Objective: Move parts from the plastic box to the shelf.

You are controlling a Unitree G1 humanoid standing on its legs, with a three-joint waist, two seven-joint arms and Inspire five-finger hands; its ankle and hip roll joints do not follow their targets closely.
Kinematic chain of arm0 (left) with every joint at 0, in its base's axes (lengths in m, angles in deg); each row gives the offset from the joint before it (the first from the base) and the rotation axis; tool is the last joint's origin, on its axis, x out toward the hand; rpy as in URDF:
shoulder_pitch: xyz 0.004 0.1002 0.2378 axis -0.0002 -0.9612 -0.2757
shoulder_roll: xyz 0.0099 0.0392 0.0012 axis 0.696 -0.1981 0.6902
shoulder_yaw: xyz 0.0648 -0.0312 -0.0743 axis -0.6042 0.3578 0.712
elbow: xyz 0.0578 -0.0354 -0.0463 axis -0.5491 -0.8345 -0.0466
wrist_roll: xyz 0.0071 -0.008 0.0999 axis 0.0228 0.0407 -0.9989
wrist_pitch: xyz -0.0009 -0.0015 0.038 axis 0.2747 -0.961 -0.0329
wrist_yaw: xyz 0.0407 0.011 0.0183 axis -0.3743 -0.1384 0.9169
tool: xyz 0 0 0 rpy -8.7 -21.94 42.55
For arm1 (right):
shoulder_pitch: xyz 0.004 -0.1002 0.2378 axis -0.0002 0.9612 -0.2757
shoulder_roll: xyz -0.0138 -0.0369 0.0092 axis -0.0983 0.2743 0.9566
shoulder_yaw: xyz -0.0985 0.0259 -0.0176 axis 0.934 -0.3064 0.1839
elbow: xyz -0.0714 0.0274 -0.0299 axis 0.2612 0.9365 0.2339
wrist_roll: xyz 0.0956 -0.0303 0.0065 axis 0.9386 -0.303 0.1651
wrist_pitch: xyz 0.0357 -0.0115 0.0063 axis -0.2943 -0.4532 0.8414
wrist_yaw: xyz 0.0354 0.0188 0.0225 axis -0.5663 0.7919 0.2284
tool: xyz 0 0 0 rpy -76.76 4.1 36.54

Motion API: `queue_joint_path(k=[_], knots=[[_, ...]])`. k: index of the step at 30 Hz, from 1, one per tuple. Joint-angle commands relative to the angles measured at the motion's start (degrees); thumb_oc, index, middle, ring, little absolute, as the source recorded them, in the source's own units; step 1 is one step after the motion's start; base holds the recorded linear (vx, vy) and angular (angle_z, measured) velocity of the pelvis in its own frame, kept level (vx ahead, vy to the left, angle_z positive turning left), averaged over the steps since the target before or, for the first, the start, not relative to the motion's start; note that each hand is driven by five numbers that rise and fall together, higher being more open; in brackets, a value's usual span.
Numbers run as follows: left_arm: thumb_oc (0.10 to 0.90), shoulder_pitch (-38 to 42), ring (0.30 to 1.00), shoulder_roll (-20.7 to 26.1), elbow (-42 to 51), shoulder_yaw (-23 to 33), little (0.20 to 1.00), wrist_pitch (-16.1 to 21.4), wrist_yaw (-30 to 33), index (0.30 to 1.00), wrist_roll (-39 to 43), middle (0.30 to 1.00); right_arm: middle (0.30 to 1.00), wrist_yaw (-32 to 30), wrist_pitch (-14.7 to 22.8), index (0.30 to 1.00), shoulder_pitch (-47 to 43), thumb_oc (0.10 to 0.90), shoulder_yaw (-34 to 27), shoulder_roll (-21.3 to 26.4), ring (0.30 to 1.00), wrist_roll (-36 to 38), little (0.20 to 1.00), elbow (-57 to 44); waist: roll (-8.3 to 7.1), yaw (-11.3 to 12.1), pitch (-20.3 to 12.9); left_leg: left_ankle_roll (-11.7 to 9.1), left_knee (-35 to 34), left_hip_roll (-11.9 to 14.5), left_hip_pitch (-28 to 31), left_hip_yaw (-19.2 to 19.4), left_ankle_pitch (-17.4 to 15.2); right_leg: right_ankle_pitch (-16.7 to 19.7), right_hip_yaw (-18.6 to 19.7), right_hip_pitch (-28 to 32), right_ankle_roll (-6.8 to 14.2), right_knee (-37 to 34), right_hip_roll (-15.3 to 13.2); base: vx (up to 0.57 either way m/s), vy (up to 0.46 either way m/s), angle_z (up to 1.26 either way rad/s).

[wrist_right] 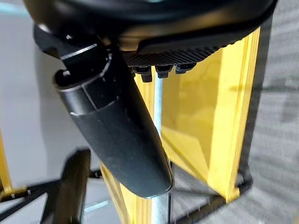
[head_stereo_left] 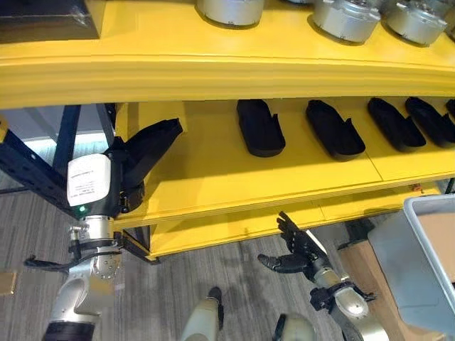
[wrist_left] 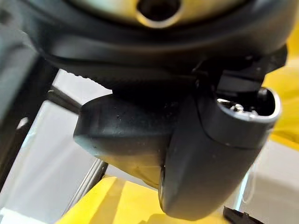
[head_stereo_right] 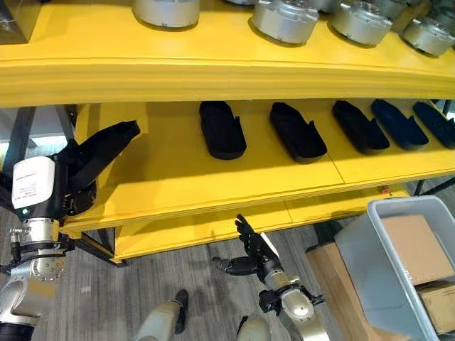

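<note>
Nearest, low and to the right, the right hand (head_stereo_right: 250,250) hangs in front of the yellow shelf (head_stereo_left: 213,177) with its fingers straight and spread, holding nothing. Right of it stands the grey plastic box (head_stereo_right: 370,256); a brown cardboard piece shows inside. Farther left, the left hand (head_stereo_left: 126,170) is raised at the shelf's left end, its fingers curled round a black part (head_stereo_left: 153,142) that angles up over the middle board. That part looks like stiff, light moulded plastic, matte enough not to slip; held at one end, it may want to swing. Beyond, more black parts (head_stereo_right: 220,129) lie in a row on the middle board, and metal discs (head_stereo_right: 288,18) sit on the top board.
</note>
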Motion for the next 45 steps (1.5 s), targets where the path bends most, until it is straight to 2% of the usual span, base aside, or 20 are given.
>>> queue_joint_path(k=[1,2,3,4,6,8,11,14,15,17,22,23,31,45], knots=[[0.4,5.38,0.3,2.06,8.74,4.67,0.3,3.46,5.28,0.3,-0.28,0.3,1.0,-0.04,4.82,1.0,-3.0,0.9,-2.97,1.0,1.0,0.65,1.0,-3.36,0.79,0.23,-1.67,-6.01,-3.61,7.53,2.72,-2.47,-1.59,9.49,0.26,4.95,2.83,-21.64,-1.95,0.07,-0.259,-0.12],[0.4,5.36,0.3,2.03,8.64,4.73,0.3,3.73,5.42,0.3,-0.13,0.3,1.0,-0.18,4.97,1.0,-3.09,0.9,-2.85,1.14,1.0,0.56,1.0,-3.27,0.56,0.43,-1.4,-6.94,-3.0,8.09,2.57,-2.6,-2.0,13.15,-0.02,4.9,4.01,-26.64,-4.55,0.04,-0.133,-0.22],[0.4,5.38,0.3,2.06,8.59,4.73,0.3,3.78,5.45,0.3,-0.12,0.3,1.0,-0.2,5.0,1.0,-3.11,0.9,-2.83,1.12,1.0,0.55,1.0,-3.23,0.53,0.56,-1.42,-6.83,-2.84,8.0,2.57,-2.41,-2.16,14.0,-0.15,5.49,4.23,-27.96,-4.49,0.05,-0.228,-0.12],[0.4,4.02,0.3,1.74,8.62,5.04,0.3,4.03,5.86,0.3,-0.41,0.3,1.0,-0.6,5.2,1.0,-3.62,0.9,-2.4,1.35,1.0,-0.43,1.0,-3.47,0.3,1.95,-1.08,-8.21,-0.33,9.9,2.56,-1.29,-3.12,19.53,-5.22,6.34,6.44,-31.25,-8.2,0.09,-0.232,-0.24],[0.4,2.92,0.3,1.28,8.29,4.77,0.3,4.23,5.05,0.3,-0.9,0.3,1.0,-0.06,4.91,1.0,-2.72,0.9,-2.75,1.42,1.0,-0.57,1.0,-3.69,-0.66,1.25,-1.72,-9.0,-0.07,10.11,2.4,-1.88,-3.0,18.72,-3.08,7.83,6.74,-31.37,-6.12,0.13,-0.281,-0.26],[0.4,0.13,0.3,-0.53,8.58,5.31,0.3,4.81,4.18,0.3,-0.28,0.3,1.0,1.13,4.25,1.0,-1.27,0.9,-4.0,2.06,1.0,0.03,1.0,-3.98,-1.25,0.97,-3.95,-10.17,-1.45,10.81,3.98,-2.05,-2.84,16.97,-5.33,8.09,7.57,-29.25,-5.53,0.23,-0.276,0.34],[0.4,0.64,0.3,-0.9,7.63,3.78,0.3,5.17,3.8,0.3,1.13,0.3,1.0,1.11,4.2,1.0,0.04,0.9,-5.68,2.86,1.0,1.18,1.0,-3.87,-0.37,-0.95,-4.53,-12.21,-3.07,13.59,3.51,-3.63,-0.65,12.47,-6.56,9.85,7.04,-27.76,-2.64,0.09,-0.251,0.23],[0.4,0.99,0.3,-1.31,7.4,3.11,0.3,5.43,3.6,0.3,2.05,0.3,1.0,0.06,4.47,1.0,0.11,0.9,-6.41,3.36,1.0,1.29,1.0,-3.43,0.71,-1.93,-5.31,-14.11,-4.7,16.36,3.42,-2.15,1.97,9.74,-9.05,10.58,6.7,-27.33,-1.15,0.07,-0.167,0.58],[0.4,1.03,0.3,-1.5,7.18,2.96,0.3,5.45,3.62,0.3,2.67,0.3,1.0,-0.32,4.54,1.0,0.0,0.9,-6.6,3.37,1.0,1.43,1.0,-3.36,1.35,-2.39,-5.44,-15.02,-5.4,18.44,3.74,-0.49,3.23,8.32,-9.65,10.79,6.36,-26.86,-0.15,0.1,-0.162,0.39],[0.4,0.81,0.3,-1.57,7.15,3.12,0.3,5.54,3.63,0.3,3.11,0.3,1.0,-0.39,4.55,1.0,-0.16,0.9,-6.41,3.38,1.0,1.5,1.0,-3.34,1.82,-2.62,-5.29,-15.63,-5.47,19.62,4.29,0.11,3.65,7.66,-9.07,10.43,6.11,-26.2,0.47,0.08,-0.089,0.19],[0.4,0.63,0.3,-1.38,6.98,3.54,0.3,5.09,3.73,0.3,3.43,0.3,1.0,-0.07,4.41,1.0,-1.02,0.9,-5.55,3.71,1.0,1.73,1.0,-3.23,2.01,-2.29,-4.31,-15.73,-5.21,20.69,5.48,0.75,2.95,6.27,-6.51,9.06,5.71,-23.74,1.05,0.04,-0.031,-0.24],[0.4,0.92,0.3,-1.49,6.83,3.49,0.3,4.78,3.69,0.3,3.46,0.3,1.0,0.06,4.23,1.0,-1.07,0.9,-5.51,3.66,1.0,1.74,1.0,-2.95,1.99,-2.41,-3.76,-15.79,-4.23,20.9,4.88,0.38,2.61,5.59,-6.47,8.5,5.69,-21.85,0.93,0.04,-0.05,-0.24],[0.4,2.05,0.3,-1.64,6.89,3.26,0.3,3.81,4.42,0.3,3.59,0.3,1.0,-0.17,4.19,1.0,-0.8,0.9,-5.58,3.53,1.0,2.45,1.0,-2.93,1.63,-2.77,-4.03,-16.84,-3.8,22.6,3.85,-0.28,3.16,3.25,-6.36,7.77,4.93,-19.88,2.71,0.05,-0.048,0.07],[0.4,3.52,0.3,-2.43,5.07,5.97,0.3,0.66,7.81,0.3,3.54,0.3,1.0,0.67,3.81,1.0,-1.12,0.9,-3.94,3.76,1.0,2.83,1.0,-3.07,0.66,-2.04,-4.39,-17.69,-3.62,24.08,3.32,-1.23,3.21,1.45,-6.18,7.36,4.13,-18.48,4.56,0.02,-0.025,0.02]])
